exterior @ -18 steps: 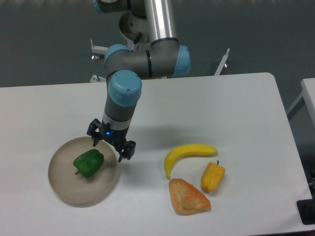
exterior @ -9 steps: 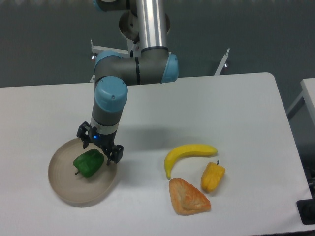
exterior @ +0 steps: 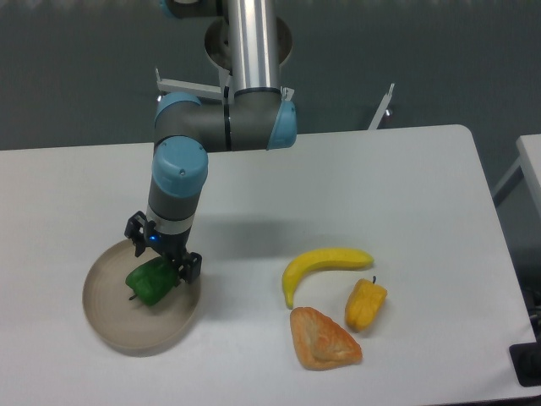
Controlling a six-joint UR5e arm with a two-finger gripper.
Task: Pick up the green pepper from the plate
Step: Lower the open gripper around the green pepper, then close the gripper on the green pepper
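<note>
The green pepper (exterior: 151, 283) lies in the beige plate (exterior: 110, 317) at the front left of the table, glossy, with a short dark stem at its left. My gripper (exterior: 162, 251) hangs just above the pepper's upper edge. Its jaws are open, one finger at the left over the plate's rim, the other at the right beside the pepper. It holds nothing.
A yellow banana (exterior: 322, 265), a yellow-orange pepper (exterior: 365, 304) and a brown pastry (exterior: 323, 339) lie to the right of the plate. The table's right edge and a dark corner object (exterior: 528, 364) are at far right.
My gripper has moved left and slightly down, from beside the plate's right rim to directly over the green pepper. The pepper has not moved.
</note>
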